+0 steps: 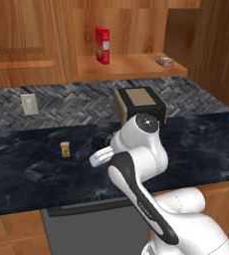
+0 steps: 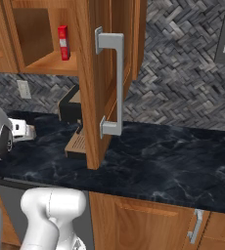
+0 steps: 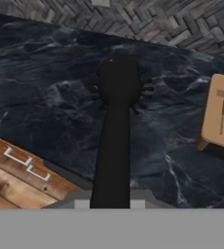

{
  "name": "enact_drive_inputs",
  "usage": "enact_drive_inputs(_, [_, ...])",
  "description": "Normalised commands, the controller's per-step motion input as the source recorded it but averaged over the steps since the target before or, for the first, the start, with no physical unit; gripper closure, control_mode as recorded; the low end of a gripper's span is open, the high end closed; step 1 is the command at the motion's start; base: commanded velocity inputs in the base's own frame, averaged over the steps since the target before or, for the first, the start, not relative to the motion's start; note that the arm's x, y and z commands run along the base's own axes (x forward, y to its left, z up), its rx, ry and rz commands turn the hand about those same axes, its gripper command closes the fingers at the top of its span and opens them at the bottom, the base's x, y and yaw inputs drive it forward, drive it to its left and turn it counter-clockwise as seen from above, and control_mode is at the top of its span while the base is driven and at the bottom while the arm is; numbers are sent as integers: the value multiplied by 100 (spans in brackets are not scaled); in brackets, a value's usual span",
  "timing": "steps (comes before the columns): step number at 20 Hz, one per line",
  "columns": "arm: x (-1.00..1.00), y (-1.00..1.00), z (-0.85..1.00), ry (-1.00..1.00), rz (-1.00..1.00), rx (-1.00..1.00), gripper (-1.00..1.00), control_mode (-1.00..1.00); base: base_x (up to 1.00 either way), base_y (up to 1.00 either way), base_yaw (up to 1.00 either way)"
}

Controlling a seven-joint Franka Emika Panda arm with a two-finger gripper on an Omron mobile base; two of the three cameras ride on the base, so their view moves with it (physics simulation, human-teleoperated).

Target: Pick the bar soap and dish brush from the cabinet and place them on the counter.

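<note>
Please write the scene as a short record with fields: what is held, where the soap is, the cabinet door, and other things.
held: brush, handle gripped by the gripper, jaws shut on it, head over the counter
soap: on the cabinet shelf, right end
door: open
on shelf too: red box, upright
on counter: small orange block; brown and black appliance by the wall
wall: outlet
</note>
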Motion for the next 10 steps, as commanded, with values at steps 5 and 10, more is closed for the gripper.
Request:
enact_drive_inputs(5, [33, 9, -42, 0, 0, 0, 100, -100, 0, 0, 0])
enact_drive_inputs(10, [25, 11, -30, 1, 0, 0, 100, -100, 0, 0, 0])
